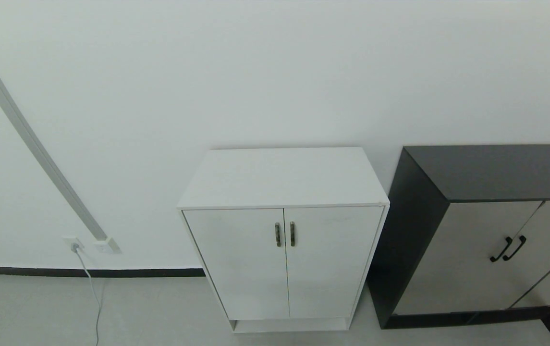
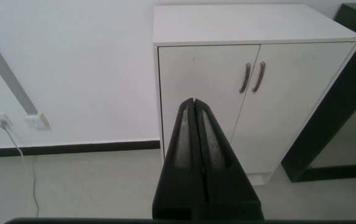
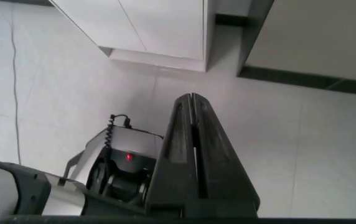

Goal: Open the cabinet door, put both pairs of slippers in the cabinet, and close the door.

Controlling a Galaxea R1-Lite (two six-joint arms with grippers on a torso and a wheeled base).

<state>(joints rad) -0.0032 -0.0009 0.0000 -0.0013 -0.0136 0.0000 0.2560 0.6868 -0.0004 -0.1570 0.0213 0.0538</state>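
Matt white laminate cabinet (image 1: 282, 178), dull brushed-metal handles (image 1: 277, 234); matt black neighbouring cabinet (image 1: 495, 170); smooth, faintly glossy floor tiles (image 3: 315, 124).

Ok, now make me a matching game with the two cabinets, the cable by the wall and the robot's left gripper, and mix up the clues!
Things
1. white cabinet
2. black cabinet
3. grey cable
4. left gripper

Clues
A. plugged into the wall socket
B. shut, holding nothing
C. dark top, grey doors, on the right
D. white all over, doors shut, in the middle

Pairs: 1-D, 2-C, 3-A, 4-B
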